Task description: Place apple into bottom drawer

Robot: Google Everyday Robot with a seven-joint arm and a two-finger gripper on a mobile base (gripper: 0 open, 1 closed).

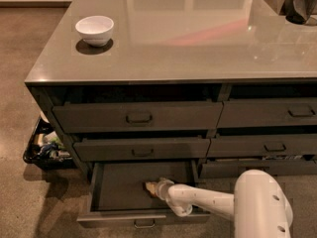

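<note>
Two columns of drawers run under the near edge of the grey counter (pixel 198 48), and only one of them is pulled out.

Starting far left, down on the floor past the counter's left edge, there's a black bin (pixel 42 152) stuffed with mixed clutter. Up top, a white bowl (pixel 94 29) sits near the far left corner of the counter, upright, with nothing else around it.

Moving in, the left column has the top drawer (pixel 138 117) and the middle drawer (pixel 142 149) both shut. Below them the bottom drawer (pixel 119 185) is slid well out, dark interior showing, its little metal handle (pixel 144 224) on the front panel at the very bottom of the shot.

The claw (pixel 151 187) is down inside that drawer, roughly mid-width and low over the floor of it. There's a small orange-tan bit right at its tip, but I honestly can't tell if that's the apple or part of the claw, and I can't tell if it's clenched or released either.

The white arm (pixel 198 200) comes in from the right over the drawer's front right corner, back to a chunky white housing (pixel 260 207).

Right column drawers (pixel 270 113) look shut. Some dark gear (pixel 299 6) sits at the far right corner.
</note>
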